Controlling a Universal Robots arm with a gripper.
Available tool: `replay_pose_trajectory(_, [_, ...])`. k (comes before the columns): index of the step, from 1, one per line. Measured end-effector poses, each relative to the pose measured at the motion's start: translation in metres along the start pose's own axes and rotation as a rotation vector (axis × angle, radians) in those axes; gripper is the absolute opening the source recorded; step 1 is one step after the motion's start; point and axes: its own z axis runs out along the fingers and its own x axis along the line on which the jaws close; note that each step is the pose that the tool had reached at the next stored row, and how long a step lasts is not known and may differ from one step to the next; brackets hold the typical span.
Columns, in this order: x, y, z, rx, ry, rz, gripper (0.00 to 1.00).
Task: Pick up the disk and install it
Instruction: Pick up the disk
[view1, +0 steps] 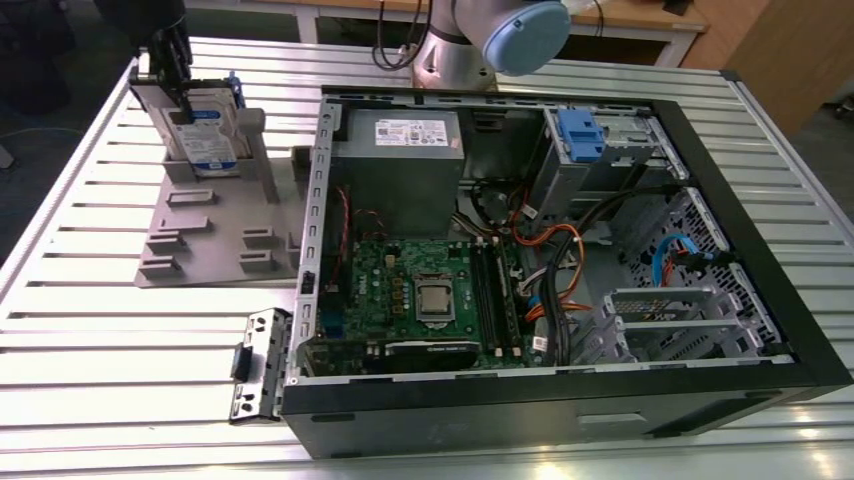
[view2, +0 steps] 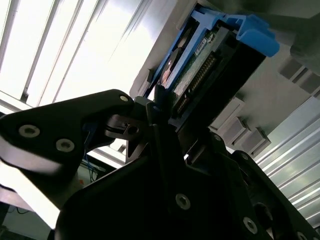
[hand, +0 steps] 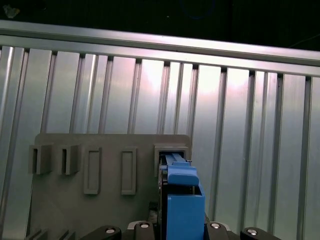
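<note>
Second wrist view: the gripper (view2: 172, 110) is being shown hard up against the disk (view2: 200, 67), whose blue carrier bracket (view2: 255, 37) is framing the metal body.
Jaws: they are being kept on either side of the disk; whether it is being clamped or merely straddled cannot be told.
Disk: it is being stood on edge in a slot of the grey holder (hand: 100, 200). In the exterior view it is upright under the gripper, at the exterior view's left of the case.
Risk at the slot: if the disk is being pulled at a slant, it is likely to be jammed against the slot walls, and the loose-looking holder could be dragged up with it.
Risk at the grip: if only the plastic bracket is being caught, the bracket may be flexed and the disk let slip.
Tabletop (hand: 250, 150): the holder is being carried on its ribbed metal slats, just beside the open computer case (view1: 534, 415).
Drive cage (view1: 594, 135): it is being seen at the near right corner of the case, well apart from the disk, diagonally across from the power supply (view1: 398, 150).
Risk at the cage: the cables (view1: 561, 245) are being left loose near it, so a low carry could get the disk snagged on them.
</note>
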Motion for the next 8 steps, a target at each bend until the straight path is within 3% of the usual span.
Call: replay_pose_trajectory(8, [-0.0001, 0.0001, -0.0041, 0.0001, -0.0002, 0.0, 0.36])
